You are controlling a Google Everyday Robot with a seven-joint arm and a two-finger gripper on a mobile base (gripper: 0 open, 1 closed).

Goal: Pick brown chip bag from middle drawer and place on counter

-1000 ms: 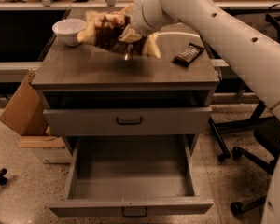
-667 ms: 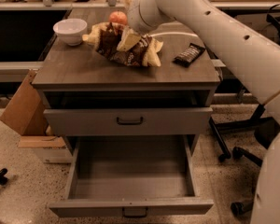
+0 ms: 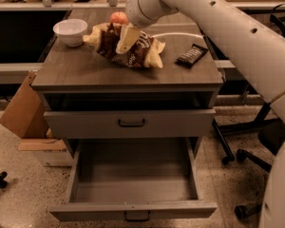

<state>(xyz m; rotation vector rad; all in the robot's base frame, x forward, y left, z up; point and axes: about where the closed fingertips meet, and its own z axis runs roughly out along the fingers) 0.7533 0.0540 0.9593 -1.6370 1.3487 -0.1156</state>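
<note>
My gripper [image 3: 127, 38] is over the bag [image 3: 135, 53] lying on the worktop [image 3: 85, 70]; its hold, I can't tell. Drawer [image 3: 133, 179] open.

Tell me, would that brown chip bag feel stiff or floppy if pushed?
Probably floppy: the brown chip bag looks crinkled and slumps on the counter. Likely light and crushable, being puffy; the gripper over its middle should press gently.

The gripper [image 3: 126, 38] over the brown chip bag [image 3: 141, 52] hides its middle.
</note>
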